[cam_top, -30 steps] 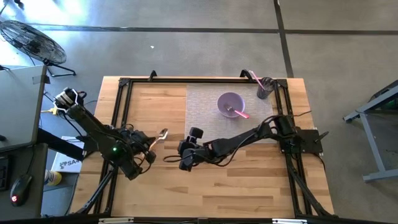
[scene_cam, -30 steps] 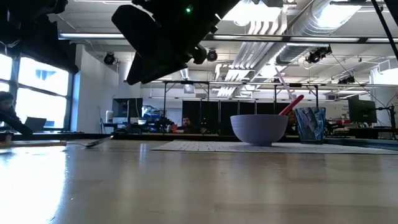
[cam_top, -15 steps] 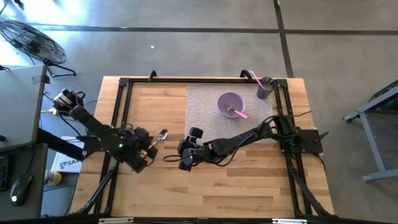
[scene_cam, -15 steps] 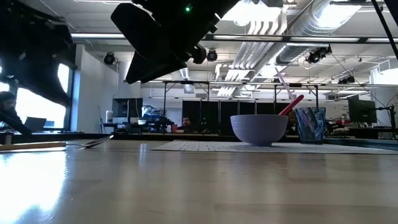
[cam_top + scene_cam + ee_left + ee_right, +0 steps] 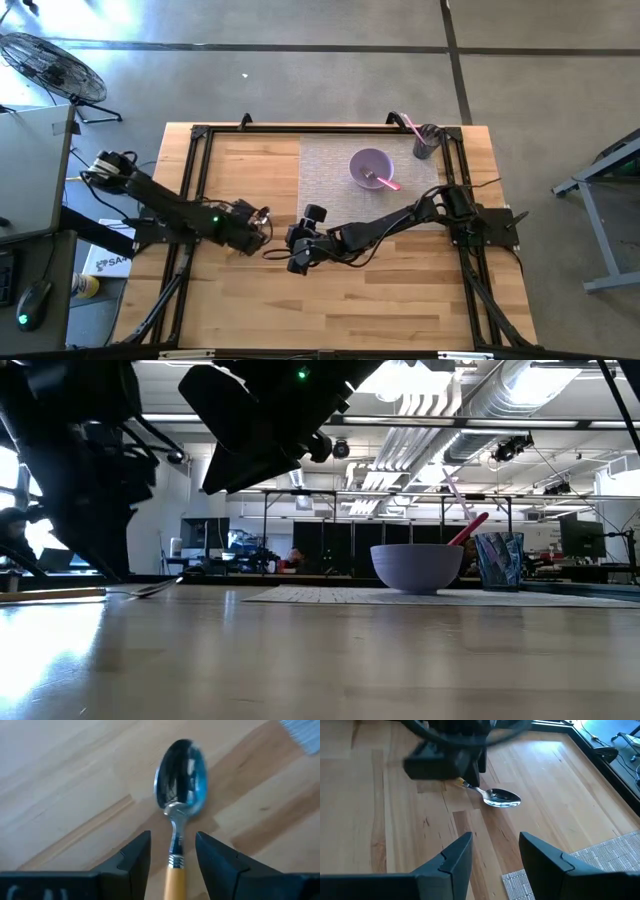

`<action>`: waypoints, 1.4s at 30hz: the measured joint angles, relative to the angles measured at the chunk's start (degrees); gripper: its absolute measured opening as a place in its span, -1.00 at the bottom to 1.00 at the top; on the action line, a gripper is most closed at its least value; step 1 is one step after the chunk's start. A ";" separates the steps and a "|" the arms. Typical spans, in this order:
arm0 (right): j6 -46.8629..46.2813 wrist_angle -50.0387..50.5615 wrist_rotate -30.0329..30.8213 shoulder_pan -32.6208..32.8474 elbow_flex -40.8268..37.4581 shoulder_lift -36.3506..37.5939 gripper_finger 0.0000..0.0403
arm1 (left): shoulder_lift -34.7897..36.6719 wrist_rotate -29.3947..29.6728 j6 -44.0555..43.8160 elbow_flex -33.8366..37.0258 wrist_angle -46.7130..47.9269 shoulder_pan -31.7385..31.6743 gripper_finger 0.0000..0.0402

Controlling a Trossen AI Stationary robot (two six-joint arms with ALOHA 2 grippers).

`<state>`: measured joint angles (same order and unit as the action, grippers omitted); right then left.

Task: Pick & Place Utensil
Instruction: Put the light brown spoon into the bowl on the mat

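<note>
1. High view: the spoon lies on the bare wood of the table, well apart from the bowl on the mat. The left gripper now sits over the spoon's handle; a second ago it hung farther from the bowl. The right gripper waits between spoon and bowl, unmoved.
2. Low view: the spoon lies flat on the table, far from the bowl. The left arm now fills the space above the spoon, which it did not before.
3. Left wrist view: the fingers are spread, straddling the spoon's neck. It looks light, stiff and slippery at the metal; the wooden handle seems the surer hold.
4. Right wrist view: the right gripper is spread, holding nothing, with the spoon ahead of it.
</note>
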<state>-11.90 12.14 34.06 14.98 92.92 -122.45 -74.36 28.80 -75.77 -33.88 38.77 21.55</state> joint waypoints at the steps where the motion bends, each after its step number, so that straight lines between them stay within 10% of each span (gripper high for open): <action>1: 0.00 0.00 0.01 0.00 0.00 0.00 -0.22 | -0.74 -0.43 0.72 0.01 -0.20 -0.71 -0.24; 20: 0.00 0.22 -0.13 -0.39 0.00 0.09 -0.22 | -6.22 -5.50 6.72 -0.02 -7.81 -3.29 -0.25; 31: 0.48 0.28 -0.04 -0.37 0.00 0.57 -0.22 | -6.78 -4.88 6.52 -0.18 -6.31 -3.30 -0.92; 42: 5.14 2.20 0.08 1.52 0.02 6.74 -0.22 | -7.80 -3.61 8.32 -0.63 -5.79 -3.26 -0.92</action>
<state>-6.76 14.34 34.15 16.50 92.95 -115.71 -82.16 25.19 -67.46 -34.52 32.99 18.29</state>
